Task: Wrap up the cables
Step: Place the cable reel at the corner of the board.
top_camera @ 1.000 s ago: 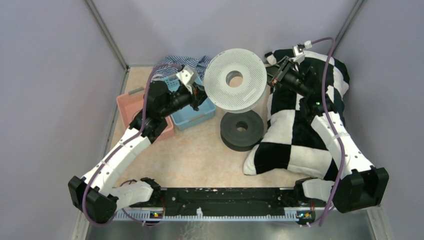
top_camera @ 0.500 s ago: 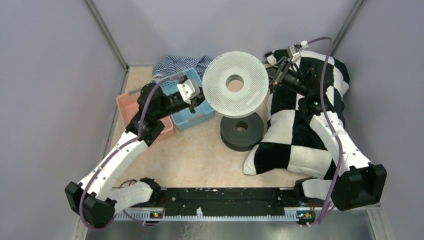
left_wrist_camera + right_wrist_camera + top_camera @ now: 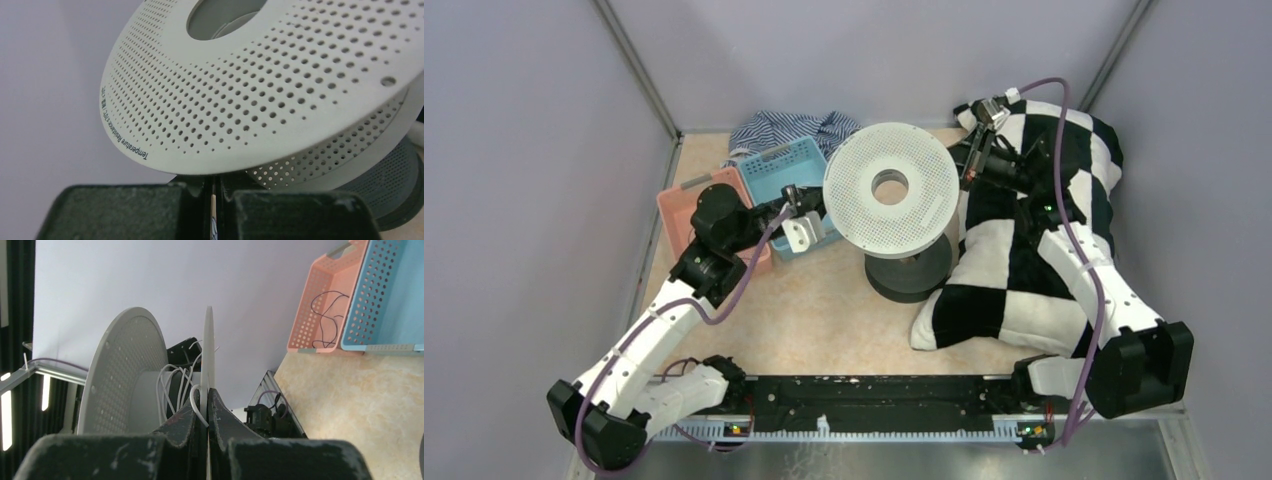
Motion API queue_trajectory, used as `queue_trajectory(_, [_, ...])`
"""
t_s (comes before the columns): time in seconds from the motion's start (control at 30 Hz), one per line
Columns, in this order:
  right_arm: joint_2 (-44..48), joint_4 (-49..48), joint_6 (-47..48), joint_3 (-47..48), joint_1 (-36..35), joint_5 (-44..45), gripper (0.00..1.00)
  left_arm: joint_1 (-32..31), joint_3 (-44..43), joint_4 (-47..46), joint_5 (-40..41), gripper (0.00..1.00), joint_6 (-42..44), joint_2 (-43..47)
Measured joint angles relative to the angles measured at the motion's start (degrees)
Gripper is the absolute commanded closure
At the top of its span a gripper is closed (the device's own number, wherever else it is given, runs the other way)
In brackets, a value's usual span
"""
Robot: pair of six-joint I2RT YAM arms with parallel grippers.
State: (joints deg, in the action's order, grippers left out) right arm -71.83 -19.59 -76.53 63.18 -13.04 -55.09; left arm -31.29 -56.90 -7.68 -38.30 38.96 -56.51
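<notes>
Left gripper (image 3: 212, 184) is pinched shut just under the white spool (image 3: 889, 185) rim and has swung nearer, turning it. Right gripper (image 3: 207, 401) clamps the opposite flange. White cable (image 3: 196, 402) is winding onto the hub; black cable (image 3: 325, 327) waits in the pink basket (image 3: 300, 330).

- I see the raised spool (image 3: 890, 187) above the lower spool (image 3: 908, 262), which lies on the table (image 3: 824, 310).
- The pillow (image 3: 994, 270) lies right of both spools.
- To their left, two baskets sit side by side: the outer basket (image 3: 676, 208), with a cable (image 3: 322, 320) in it, and the inner basket (image 3: 774, 165).
- The cloth (image 3: 789, 128) lies behind the inner basket.
- The other cable (image 3: 175, 385) sits around the raised spool's core.
</notes>
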Motion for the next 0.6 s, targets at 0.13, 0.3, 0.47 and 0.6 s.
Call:
queue_trajectory(0.13, [-0.8,-4.5,-3.7,-1.7,-0.1,-1.5,1.0,0.0,0.9,0.7,-3.1,1.0,8.3,0.7])
queue_trajectory(0.3, [-2.3,-9.4,-7.7,-3.2,-0.1,-3.4,1.0,0.0,0.5,4.8,-7.3,1.0,16.7,0.7])
queue_trajectory(0.47, [-3.3,-14.7,-12.3,-4.7,-0.5,-5.3,1.0,0.0,-0.5,8.4,-11.4,0.99,24.0,1.1])
queue_trajectory(0.6, [-3.3,-17.5,-16.5,-6.7,-1.3,-6.4,1.0,0.0,-0.8,9.9,-13.4,0.97,29.2,1.8])
